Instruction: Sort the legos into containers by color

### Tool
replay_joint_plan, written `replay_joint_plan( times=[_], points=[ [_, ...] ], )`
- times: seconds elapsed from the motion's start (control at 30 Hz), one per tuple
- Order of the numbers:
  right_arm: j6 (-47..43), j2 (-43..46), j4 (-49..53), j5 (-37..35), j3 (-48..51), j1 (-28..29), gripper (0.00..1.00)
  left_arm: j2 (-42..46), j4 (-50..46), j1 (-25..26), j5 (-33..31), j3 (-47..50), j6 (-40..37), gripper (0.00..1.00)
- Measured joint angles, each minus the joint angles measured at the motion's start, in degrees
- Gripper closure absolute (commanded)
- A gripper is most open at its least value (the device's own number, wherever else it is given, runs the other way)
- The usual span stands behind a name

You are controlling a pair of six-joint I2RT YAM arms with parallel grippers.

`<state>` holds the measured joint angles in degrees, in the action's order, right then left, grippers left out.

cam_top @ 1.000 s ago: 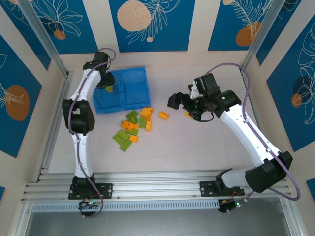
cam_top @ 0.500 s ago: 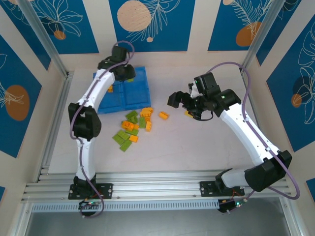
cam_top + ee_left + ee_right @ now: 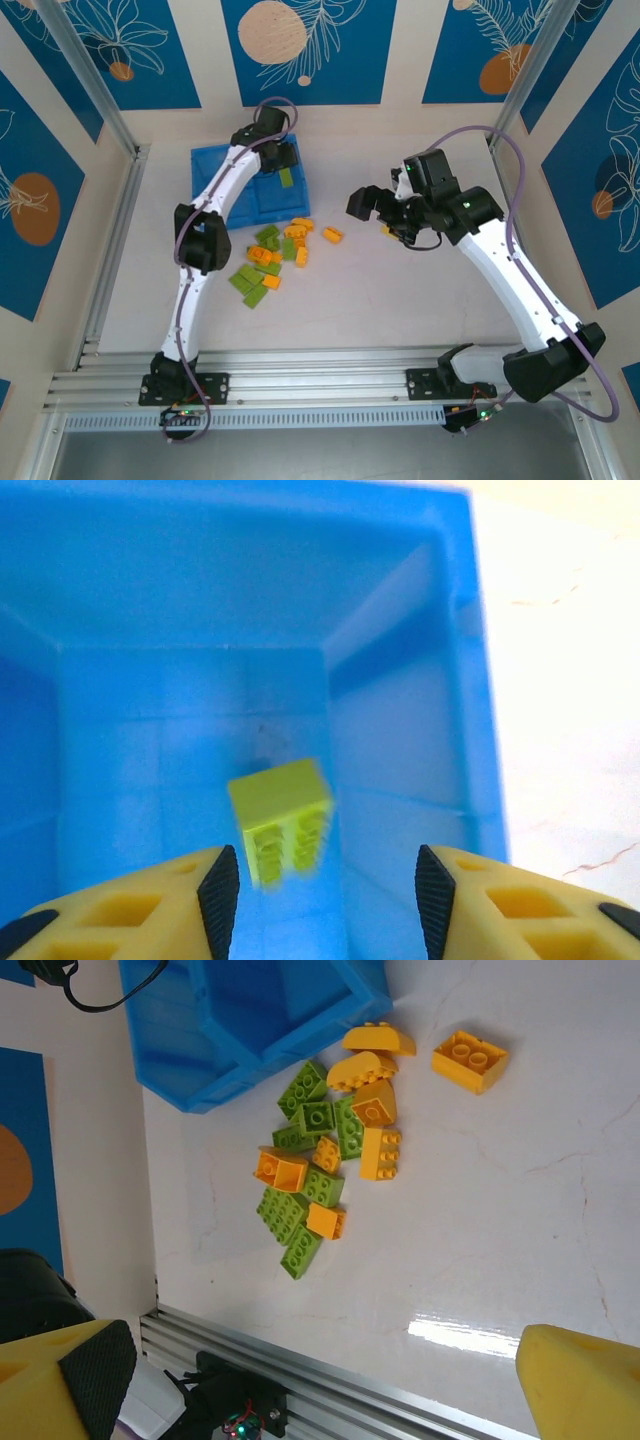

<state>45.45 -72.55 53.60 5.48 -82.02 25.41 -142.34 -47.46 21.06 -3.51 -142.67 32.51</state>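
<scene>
A lime brick [image 3: 283, 818] is lying tilted and blurred inside the right compartment [image 3: 272, 205] of the blue tray [image 3: 200, 152], close to that compartment's right wall. Whether it is resting flat on the floor I cannot tell. From above it is showing as a green patch in the far half of that compartment.

The left gripper [image 3: 327, 892] is hanging directly over it. Its fingers [image 3: 218, 885] are standing partly apart, wider than the brick, touching nothing and gripping nothing. The left arm [image 3: 228, 185] is stretching across the left compartment [image 3: 204, 190] and covering much of it, so I cannot tell what is lying in there.

The other legos are sitting on the table [image 3: 400, 300] in a pile [image 3: 268, 258] just near of the tray's near right corner. Lime and orange-yellow pieces are mixing there, most of them touching one another. The farthest orange-yellow ones are lying just beside the tray's near edge.

A lone orange-yellow brick [image 3: 333, 235] is sitting apart, just right of the pile. Right of that brick, the right gripper [image 3: 378, 216] is hovering above the table with its jaws spread wide and nothing between them.
</scene>
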Motion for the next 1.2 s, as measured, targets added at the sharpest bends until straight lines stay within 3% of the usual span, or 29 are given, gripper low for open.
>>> replay_joint_plan(
  times=[0.23, 0.5, 0.63, 0.8, 0.97, 1.2],
  points=[
    [-3.0, 0.6, -1.1, -2.1, 2.2, 0.0, 0.01, 6.1, -2.2, 0.1, 0.0, 0.3, -0.3, 0.49],
    [-16.3, -5.9, -8.1, -5.6, 6.1, 0.4, 0.01, 34.9, -0.5, 1.0, 3.7, 15.6, -10.2, 0.47],
    [-25.0, -13.1, -12.7, -5.8, 6.0, 1.6, 0.04, 52.8, 1.0, 3.1, 7.7, 30.6, -19.9, 0.31],
    [-34.8, -26.2, -15.2, -6.6, 3.6, 2.8, 0.09, 70.4, 1.2, 3.9, 14.0, 51.6, -30.8, 0.01],
    [-40.8, -36.9, -16.1, -8.2, -0.8, 3.1, 0.14, 82.3, -3.3, 4.7, 18.5, 68.0, -42.2, 0.00],
    [-44.5, -48.4, -16.7, -10.5, -10.2, 3.3, 0.31, 89.4, -13.8, 5.2, 19.9, 72.6, -53.0, 0.00]
  ],
)
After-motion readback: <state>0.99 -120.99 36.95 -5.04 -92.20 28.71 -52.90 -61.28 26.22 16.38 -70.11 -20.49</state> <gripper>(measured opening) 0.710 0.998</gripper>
